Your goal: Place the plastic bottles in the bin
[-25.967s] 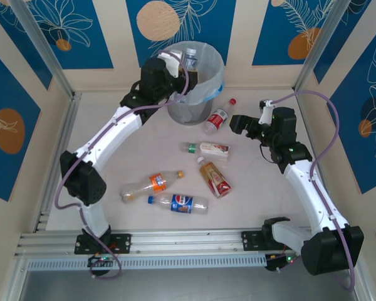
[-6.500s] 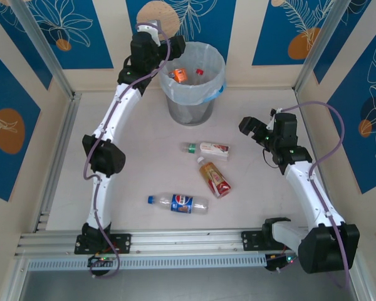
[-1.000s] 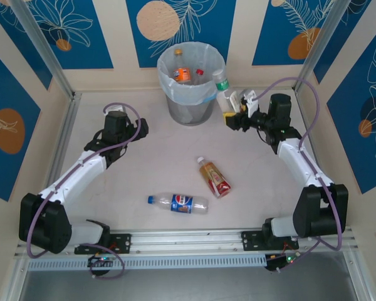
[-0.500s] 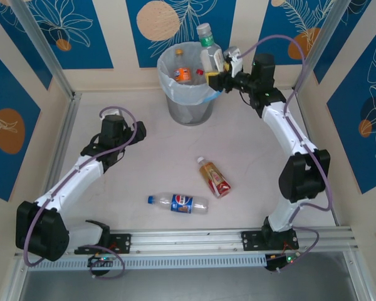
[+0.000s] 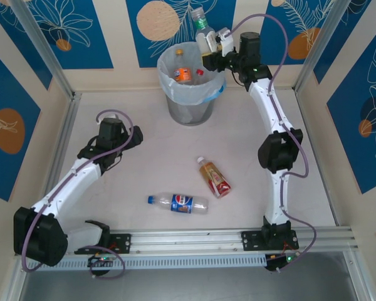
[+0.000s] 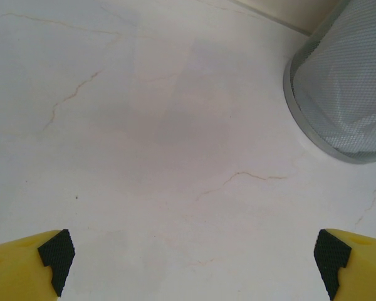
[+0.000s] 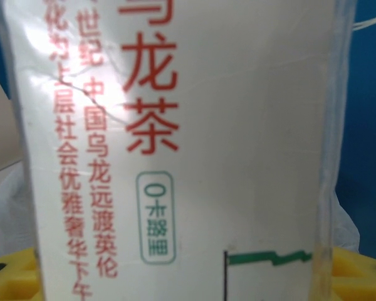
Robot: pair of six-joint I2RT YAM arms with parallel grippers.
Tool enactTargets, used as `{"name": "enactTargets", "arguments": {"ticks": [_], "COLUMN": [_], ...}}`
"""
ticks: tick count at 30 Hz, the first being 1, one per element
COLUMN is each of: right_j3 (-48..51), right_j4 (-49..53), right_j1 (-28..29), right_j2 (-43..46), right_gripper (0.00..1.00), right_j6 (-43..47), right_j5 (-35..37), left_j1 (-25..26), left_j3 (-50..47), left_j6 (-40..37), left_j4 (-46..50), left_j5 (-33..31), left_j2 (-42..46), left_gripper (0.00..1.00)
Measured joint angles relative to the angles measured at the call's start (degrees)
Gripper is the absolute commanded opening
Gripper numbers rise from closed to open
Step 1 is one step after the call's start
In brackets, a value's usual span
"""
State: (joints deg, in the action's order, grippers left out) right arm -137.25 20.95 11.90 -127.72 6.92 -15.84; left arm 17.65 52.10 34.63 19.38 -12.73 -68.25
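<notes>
My right gripper [image 5: 214,55] is opening around a clear plastic bottle [image 5: 205,40] with a white label and green cap, held upright above the right rim of the bin [image 5: 189,110]. In the right wrist view the bottle's label [image 7: 188,144] spans the space between the yellow fingers [image 7: 361,273]. An orange-labelled bottle [image 5: 182,74] and a red cap [image 5: 199,72] lie inside the bag-lined bin. A brown-and-red-labelled bottle [image 5: 215,178] and a blue-labelled bottle [image 5: 178,202] lie on the table. My left gripper [image 5: 135,139] [image 6: 194,257] stands open over bare table, left of the bin [image 6: 344,94].
Blue patterned panels and metal posts wall in the table at the back and both sides. An aluminium rail [image 5: 188,241] runs along the near edge. The white bag's edge [image 5: 216,93] hangs over the bin's rim.
My right arm has carried the bottle up and leftward, from beside the bin to above its right rim. My left arm has drawn back toward the left.
</notes>
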Motion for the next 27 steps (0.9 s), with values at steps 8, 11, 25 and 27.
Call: {"name": "enactTargets", "arguments": {"ticks": [8, 11, 25, 27], "right_j3": [-3.98, -4.87, 28.83, 39.10], "right_j4": [5.16, 5.31, -0.87, -5.14], "right_j1": [2.40, 3.34, 5.29, 5.33], "right_j2": [-2.62, -2.62, 24.85, 32.87], "right_gripper": [0.92, 0.99, 0.99, 0.99], "right_j6": [2.78, 3.13, -6.97, -8.79], "right_j5": [4.92, 7.04, 14.78, 14.47], "left_j1": [-0.02, -0.02, 15.76, 18.03], "left_j3": [-0.48, -2.03, -5.97, -7.08], "left_j6": [5.53, 9.22, 29.40, 32.52], "left_j4": [6.27, 7.93, 16.72, 16.74], "left_j5": [2.69, 4.52, 5.95, 5.55], "left_j2": [2.84, 4.22, 8.76, 9.20], "left_gripper": [0.99, 0.99, 0.99, 0.99]}}
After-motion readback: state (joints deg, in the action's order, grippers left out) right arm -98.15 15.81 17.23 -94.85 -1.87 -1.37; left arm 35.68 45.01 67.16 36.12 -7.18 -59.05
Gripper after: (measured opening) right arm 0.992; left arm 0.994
